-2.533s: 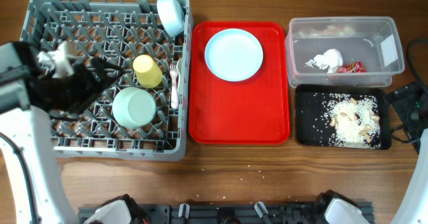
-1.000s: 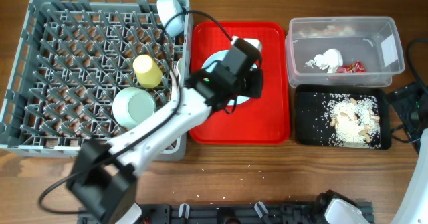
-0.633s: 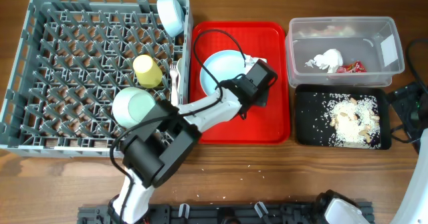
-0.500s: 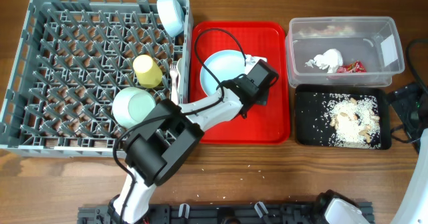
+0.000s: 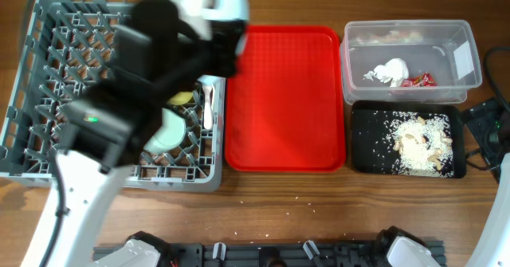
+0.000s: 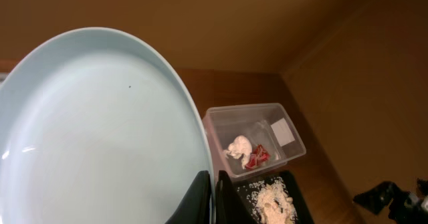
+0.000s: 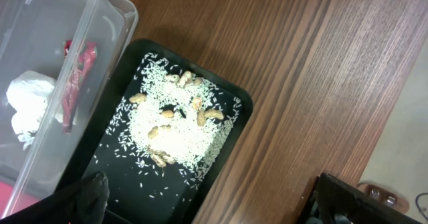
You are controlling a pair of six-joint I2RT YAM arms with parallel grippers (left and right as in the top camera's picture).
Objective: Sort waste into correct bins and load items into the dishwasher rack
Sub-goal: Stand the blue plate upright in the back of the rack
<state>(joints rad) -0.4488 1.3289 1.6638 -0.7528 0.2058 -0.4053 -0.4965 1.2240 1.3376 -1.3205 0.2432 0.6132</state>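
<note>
The left tool (image 6: 214, 196) is clamped on the rim of the pale blue round plate (image 6: 93, 137), which it holds up over the large grey plastic dishwasher rack (image 5: 48, 68). That edge grip looks thin to me. If the plate tilts it could slip out, or clip the pegs going in. The right tool (image 7: 207, 184) hangs spread apart and empty above the black rectangular tray (image 7: 237, 107).

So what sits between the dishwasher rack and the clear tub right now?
Just the flat red tray, shown plainly in the overhead view.

Pale blue plate (image 6: 93, 130) (clean, rim-gripped)
</note>
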